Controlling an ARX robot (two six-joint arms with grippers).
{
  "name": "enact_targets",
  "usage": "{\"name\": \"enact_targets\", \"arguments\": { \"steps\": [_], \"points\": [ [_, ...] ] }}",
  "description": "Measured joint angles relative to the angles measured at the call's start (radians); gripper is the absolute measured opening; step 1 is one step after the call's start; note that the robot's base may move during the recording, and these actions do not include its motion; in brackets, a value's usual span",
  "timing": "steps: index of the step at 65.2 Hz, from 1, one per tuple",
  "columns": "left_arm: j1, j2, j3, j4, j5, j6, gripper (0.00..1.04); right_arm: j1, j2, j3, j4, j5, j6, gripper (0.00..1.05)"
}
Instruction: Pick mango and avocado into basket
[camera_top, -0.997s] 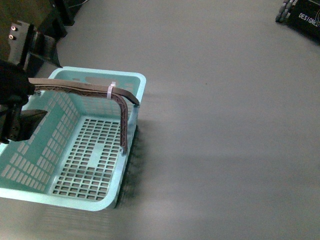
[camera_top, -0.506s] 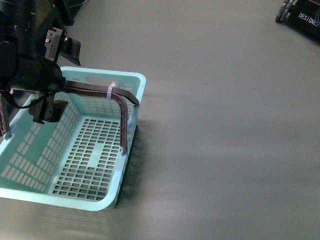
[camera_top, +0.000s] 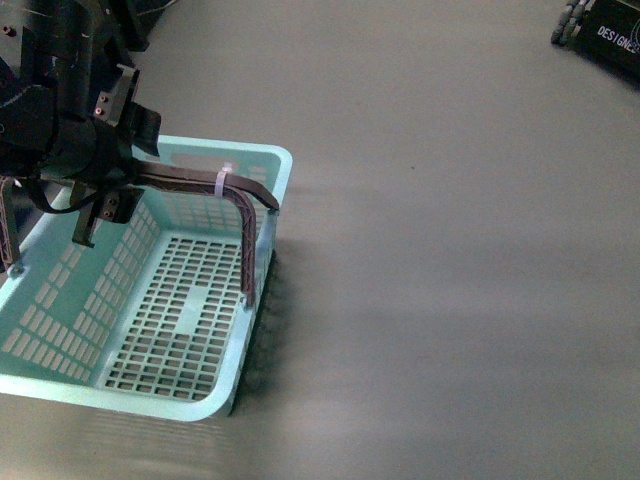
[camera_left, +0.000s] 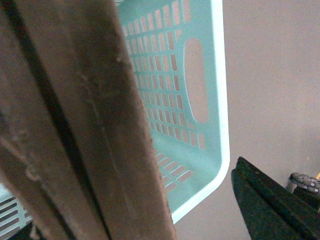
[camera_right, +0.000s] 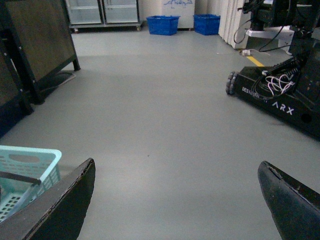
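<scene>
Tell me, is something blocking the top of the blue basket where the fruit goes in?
Partly. The brown handle arches over the basket's opening, and the left gripper hangs above its far left corner. The rest of the opening is free. No mango or avocado shows.

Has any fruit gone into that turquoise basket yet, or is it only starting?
Nothing looks done: the basket holds no fruit, and no mango or avocado shows in any view. The left gripper hangs by the brown handle; the right gripper is open and empty. Both fruits remain.
</scene>
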Motion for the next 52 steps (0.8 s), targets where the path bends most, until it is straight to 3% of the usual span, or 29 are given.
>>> {"name": "enact_targets", "arguments": {
  "steps": [13, 35, 52],
  "points": [
    [-0.001, 0.005, 0.002, -0.01, 0.008, -0.042, 0.15, 0.0, 0.0, 0.0, 0.0, 0.0, 0.0, 0.96],
    [0.005, -0.229, -0.207, 0.01, 0.024, -0.066, 0.15, 0.0, 0.0, 0.0, 0.0, 0.0, 0.0, 0.96],
    [0.043, -0.637, -0.351, -0.132, 0.031, -0.146, 0.15, 0.0, 0.0, 0.0, 0.0, 0.0, 0.0, 0.96]
  ]
}}
